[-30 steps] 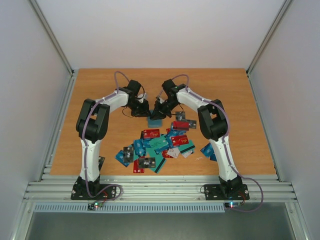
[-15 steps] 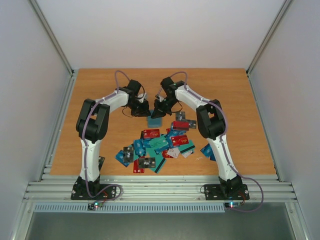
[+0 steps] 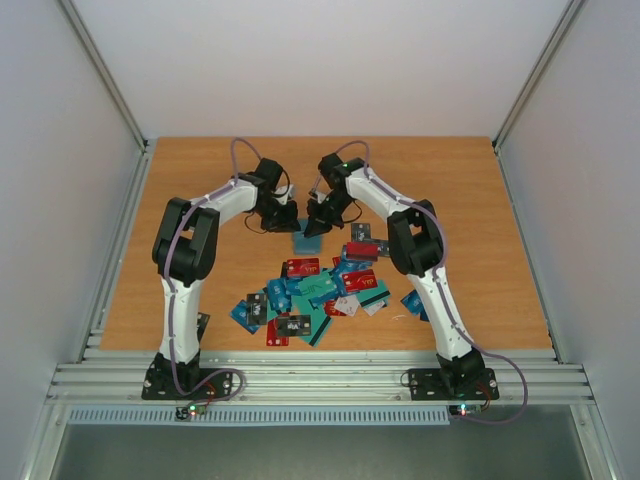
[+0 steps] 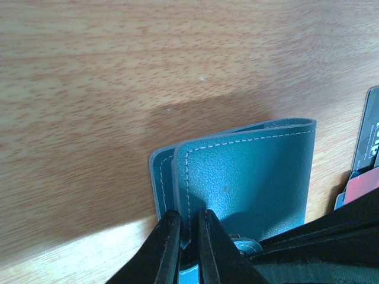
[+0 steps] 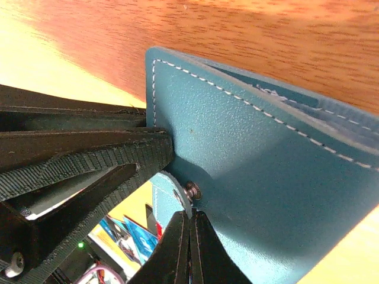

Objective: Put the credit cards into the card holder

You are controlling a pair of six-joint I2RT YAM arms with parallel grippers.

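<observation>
Left wrist view shows my left jaws pinching the left edge of the card holder (image 4: pixel 249 177), which sits on the desk (image 3: pixel 200 200) just beyond the credit cards (image 3: pixel 320 290). My right jaws are pressed together at its snap tab (image 5: pixel 169 192); whether they nip it I cannot tell. I judge we're opening it. Next I'd peel the cover back, minding the crowded arms. Bare desk lies beyond and on both sides.

You: Where can you pass?
Me: Along the table's (image 3: pixel 200 180) far and side edges — bare wood. Toward the near edge the credit cards (image 3: pixel 315 290) block me — my left gripper (image 3: pixel 290 222) and right gripper (image 3: pixel 313 226) crowd the card holder (image 3: pixel 309 242).
</observation>
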